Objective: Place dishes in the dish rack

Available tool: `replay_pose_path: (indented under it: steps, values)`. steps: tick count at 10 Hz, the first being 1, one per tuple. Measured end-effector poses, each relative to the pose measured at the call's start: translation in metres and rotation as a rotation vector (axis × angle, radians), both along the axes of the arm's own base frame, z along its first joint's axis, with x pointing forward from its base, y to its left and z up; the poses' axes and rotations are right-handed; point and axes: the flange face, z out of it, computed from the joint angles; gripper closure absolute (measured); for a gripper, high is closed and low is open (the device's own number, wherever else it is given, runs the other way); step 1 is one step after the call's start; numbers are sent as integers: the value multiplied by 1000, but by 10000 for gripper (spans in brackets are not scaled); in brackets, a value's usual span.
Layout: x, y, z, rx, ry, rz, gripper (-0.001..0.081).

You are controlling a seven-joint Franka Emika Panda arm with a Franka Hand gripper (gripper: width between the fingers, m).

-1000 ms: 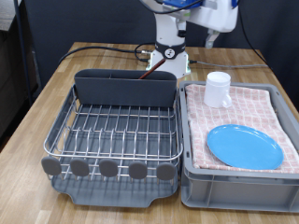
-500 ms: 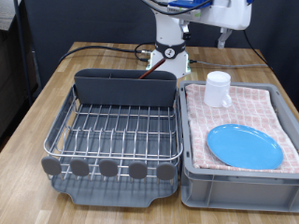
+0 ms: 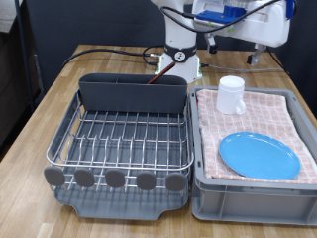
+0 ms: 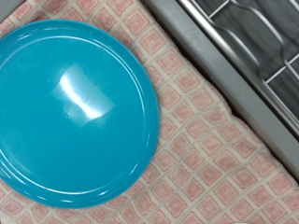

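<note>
Plate (image 3: 259,156) and mug (image 3: 231,95) lie unmoved in the cloth-lined bin (image 3: 203,188); the arm (image 3: 241,20) has swung rightward; the jaws are open.

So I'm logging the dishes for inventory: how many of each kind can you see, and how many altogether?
Round flat bright-blue plate: 1
Small white handled mug: 1
Dark reddish-brown wooden spoon: 1
Total: 3

The exterior view faces the rack (image 3: 119,139) and bin (image 3: 253,193) from in front; the wrist view looks straight down, close, sharing the plate (image 4: 73,112).
</note>
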Motion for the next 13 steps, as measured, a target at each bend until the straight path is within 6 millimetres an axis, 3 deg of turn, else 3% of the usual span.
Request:
replay_pose_path:
  steps: [5, 13]
  values:
    - [10, 16, -67, 63, -133, 8, 4]
    - [-4, 8, -143, 195, -178, 3, 4]
